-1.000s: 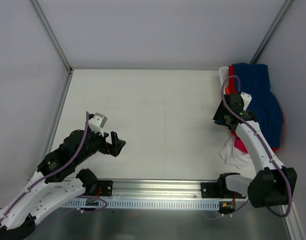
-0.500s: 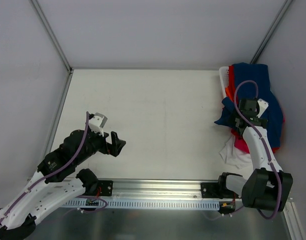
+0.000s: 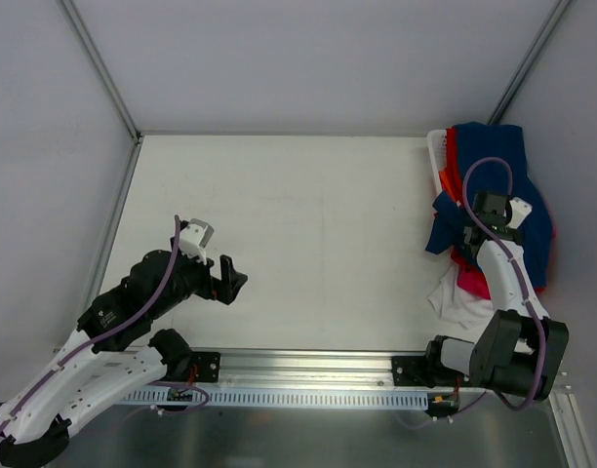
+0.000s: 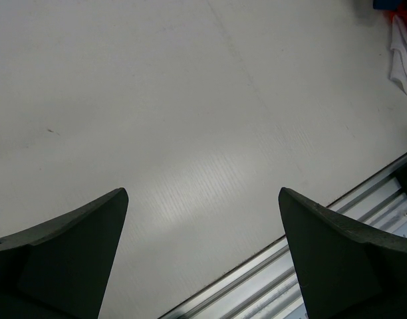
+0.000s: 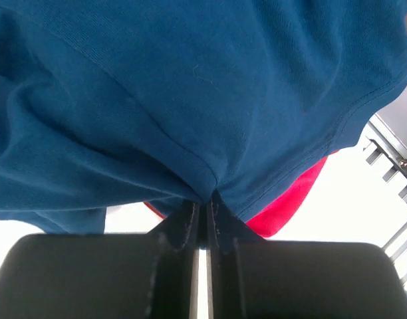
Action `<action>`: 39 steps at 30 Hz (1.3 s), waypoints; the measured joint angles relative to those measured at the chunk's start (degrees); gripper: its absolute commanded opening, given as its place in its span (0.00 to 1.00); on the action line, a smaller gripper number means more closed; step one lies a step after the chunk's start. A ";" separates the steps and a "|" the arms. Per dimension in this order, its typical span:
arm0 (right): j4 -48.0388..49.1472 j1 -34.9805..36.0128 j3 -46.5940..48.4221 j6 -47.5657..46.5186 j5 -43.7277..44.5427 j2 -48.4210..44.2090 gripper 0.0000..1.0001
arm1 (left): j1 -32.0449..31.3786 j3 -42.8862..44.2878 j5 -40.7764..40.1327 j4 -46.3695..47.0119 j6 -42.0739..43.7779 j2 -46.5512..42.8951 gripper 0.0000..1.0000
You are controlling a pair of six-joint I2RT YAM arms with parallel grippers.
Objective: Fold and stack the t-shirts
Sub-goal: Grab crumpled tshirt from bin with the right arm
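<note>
table [image 3: 279, 205]: white and matte, walled on three sides.
basket [image 3: 436, 146]: white, at the far right corner. Only a bit of rim shows; cloth covers the rest.
heap [image 3: 537, 234]: the tees, bunched along the table's right edge from the basket toward the near side.
navy tee [image 5: 190, 86]: uppermost in the heap, draped over the basket and hanging down its left side. Its stitched hem runs along the right of the right wrist view. No chest print can be seen.
red tee [image 5: 286, 203]: under the navy tee, a strip showing just below that hem.
white tee [image 3: 453, 302]: the nearest part of the heap, spilling onto the table.
pink tee [image 3: 470, 283]: between the navy tee and the white tee, touching both.
right claw [image 5: 203, 205]: closed, both fingers pinched on a fold of the navy tee.
left claw [image 4: 202, 199]: spread wide, holding nothing, hanging over the table at the near left, well apart from the heap.
rail [image 3: 308, 365]: metal, along the near edge.
</note>
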 measured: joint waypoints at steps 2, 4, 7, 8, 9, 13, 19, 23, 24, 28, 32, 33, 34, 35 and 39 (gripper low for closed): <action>-0.02 0.00 0.02 0.02 0.00 -0.02 0.00 | 0.02 0.00 0.17 -0.02 -0.02 0.61 0.99; -0.11 0.00 0.02 0.02 -0.04 -0.37 0.01 | 0.11 0.00 0.48 -0.02 0.00 1.29 0.99; -0.61 0.09 0.02 0.02 -0.07 -2.36 0.01 | 0.68 0.00 0.96 -0.04 0.00 1.88 0.99; -0.90 0.28 0.04 0.00 -0.07 -3.45 0.00 | 0.79 0.00 1.09 -0.04 0.00 1.90 0.99; -1.42 0.55 0.15 0.02 -0.09 -4.61 0.01 | 0.79 0.00 1.27 -0.04 0.00 1.88 0.99; -4.50 1.75 2.49 0.24 -0.59 -8.61 0.01 | 0.79 0.00 1.49 -0.02 0.00 1.90 0.99; -8.02 2.89 9.55 0.85 -2.56 -12.44 0.05 | 0.79 0.00 1.51 -0.04 0.00 1.79 0.99; -9.77 3.52 13.27 1.03 -4.28 -13.31 0.01 | 0.79 0.00 1.51 -0.04 0.00 1.57 0.99; -10.05 3.98 13.84 1.07 -4.85 -13.33 0.01 | 0.79 0.00 1.51 -0.04 0.00 1.53 0.99; -12.28 8.07 16.59 1.22 -7.63 -13.03 0.01 | 0.81 0.00 1.51 -0.04 0.00 1.44 0.99; -14.80 16.55 22.53 1.51 -8.44 -10.34 0.00 | 0.96 0.00 1.55 -0.04 0.00 1.46 0.99; -15.65 19.65 24.76 1.51 -8.41 -8.96 0.01 | 1.18 0.00 1.57 -0.04 0.00 1.46 0.99; -16.17 23.06 27.04 1.55 -7.76 -7.52 0.01 | 1.31 0.00 1.57 -0.02 0.00 1.46 0.99; -16.59 26.53 29.18 1.57 -7.23 -5.97 0.00 | 1.53 0.00 1.57 -0.02 0.00 1.46 0.99; -19.04 40.92 36.63 2.16 -3.72 0.79 0.01 | 1.55 0.00 1.62 -0.04 0.00 1.46 0.99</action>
